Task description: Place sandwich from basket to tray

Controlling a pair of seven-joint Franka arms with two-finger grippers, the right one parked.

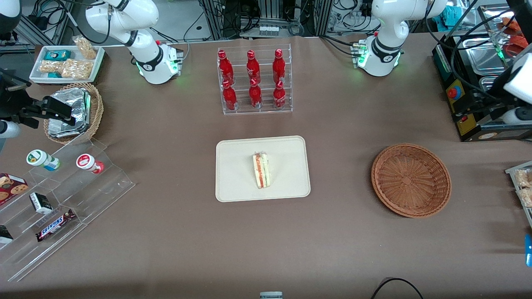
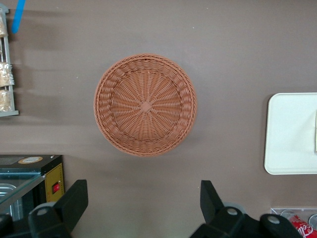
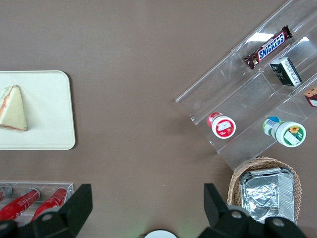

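The sandwich (image 1: 262, 170), a pale bread wedge with red and green filling at its edge, lies on the cream-beige tray (image 1: 237, 166) in the middle of the table. The right wrist view also shows the sandwich (image 3: 12, 109) resting on the tray (image 3: 49, 109). The reddish-brown wicker basket (image 1: 411, 180) stands empty toward the working arm's end. My left gripper (image 2: 142, 198) hangs high above bare tablecloth, a little farther from the front camera than the basket (image 2: 145, 105). It is open wide with nothing between its fingers (image 2: 74, 198). A corner of the tray (image 2: 290, 134) shows beside the basket.
A clear rack of red bottles (image 1: 254, 81) stands farther back than the tray. A black unit with metal pans (image 1: 478, 83) sits near the basket. Toward the parked arm's end are a tan basket of foil packs (image 1: 75, 112), a stepped acrylic snack shelf (image 1: 62, 191) and a white snack tray (image 1: 66, 62).
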